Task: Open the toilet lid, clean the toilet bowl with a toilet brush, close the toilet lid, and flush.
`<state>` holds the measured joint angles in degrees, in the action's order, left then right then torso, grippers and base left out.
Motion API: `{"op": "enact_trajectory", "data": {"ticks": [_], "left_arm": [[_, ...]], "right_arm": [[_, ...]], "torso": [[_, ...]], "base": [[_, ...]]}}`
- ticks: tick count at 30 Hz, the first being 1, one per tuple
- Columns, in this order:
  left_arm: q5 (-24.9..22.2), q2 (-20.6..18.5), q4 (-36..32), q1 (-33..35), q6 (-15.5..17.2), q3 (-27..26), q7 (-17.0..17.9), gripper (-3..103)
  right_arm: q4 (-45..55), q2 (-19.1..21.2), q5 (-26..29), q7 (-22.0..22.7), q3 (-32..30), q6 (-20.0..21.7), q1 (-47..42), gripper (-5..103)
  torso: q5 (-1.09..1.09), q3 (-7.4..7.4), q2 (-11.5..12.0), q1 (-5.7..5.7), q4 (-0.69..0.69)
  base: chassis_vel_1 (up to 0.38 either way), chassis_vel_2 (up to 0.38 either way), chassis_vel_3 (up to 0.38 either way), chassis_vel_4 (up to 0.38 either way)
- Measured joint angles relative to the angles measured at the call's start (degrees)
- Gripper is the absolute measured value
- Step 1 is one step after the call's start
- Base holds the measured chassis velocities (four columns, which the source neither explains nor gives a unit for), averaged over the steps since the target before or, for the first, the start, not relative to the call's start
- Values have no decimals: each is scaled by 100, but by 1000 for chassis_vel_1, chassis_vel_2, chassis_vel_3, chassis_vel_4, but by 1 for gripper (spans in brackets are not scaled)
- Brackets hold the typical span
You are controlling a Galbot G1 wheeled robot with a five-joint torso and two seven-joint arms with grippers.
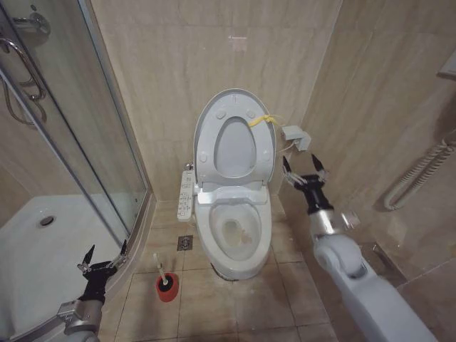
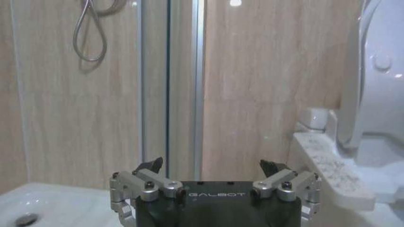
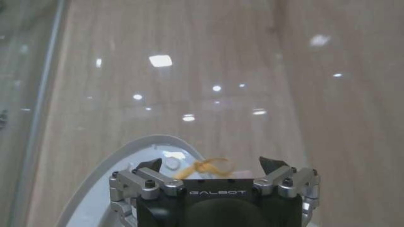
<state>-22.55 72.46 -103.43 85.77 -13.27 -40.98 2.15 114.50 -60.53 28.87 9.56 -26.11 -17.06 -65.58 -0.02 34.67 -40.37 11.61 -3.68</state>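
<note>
With the toilet bowl (image 1: pixel 235 239) sitting square ahead of me against the tiled wall, its basin bare and stained-looking inside, I judge the opening step done and the scrubbing step now in hand. Up behind it the toilet lid (image 1: pixel 235 139) stands raised, leaning back toward the wall, seat ring up with it, and that yellow strap (image 1: pixel 261 120) hangs from its upper rim. My right pincer (image 1: pixel 306 172) hovers just beside the lid's right edge, fingers spread wide and gripping nothing; from its wrist I look over the lid's top edge (image 3: pixel 120 161) with the strap (image 3: pixel 205 166) between my fingertips, though I can't tell if anything touches. Down low on the other side, my left pincer (image 1: pixel 104 259) waits open and empty near the curved shower tray (image 1: pixel 43 249), facing the glass door. Smallest of all, the toilet brush (image 1: pixel 162 273) stands in its red holder cup (image 1: pixel 167 286) on the floor, left of the bowl and near my left pincer. My read: next I need to reach down, close on that slim white handle and lift it straight out, so the cup doesn't tip.
</note>
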Motion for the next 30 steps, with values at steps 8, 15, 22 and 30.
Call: {"op": "enact_trajectory", "data": {"ticks": [8, 15, 22, 30], "left_arm": [[-113, -10, -487, 209, 2, -89, 28, 100], [-176, 22, -751, 373, -38, -126, 62, 100], [-125, 56, -806, 494, -213, -158, 63, 100], [-235, 28, -226, 391, -995, -258, -560, 100]], "right_arm": [[297, -838, -698, 276, -321, -357, -1532, 100], [151, -1767, -1384, 426, -253, -763, -2031, 100], [-171, -2090, -2180, 272, -66, -1278, -2180, 100], [-536, -2283, -2501, 253, 99, -1578, -2206, 100]], "torso": [[1, 0, 0, 0, 0], [0, 1, 0, 1, 1], [1, 1, 1, 1, 1], [2, 1, 1, 1, 1]], "base": [[0, 0, 0, 0], [0, 0, 0, 0], [0, 0, 0, 0], [0, 0, 0, 0]]}}
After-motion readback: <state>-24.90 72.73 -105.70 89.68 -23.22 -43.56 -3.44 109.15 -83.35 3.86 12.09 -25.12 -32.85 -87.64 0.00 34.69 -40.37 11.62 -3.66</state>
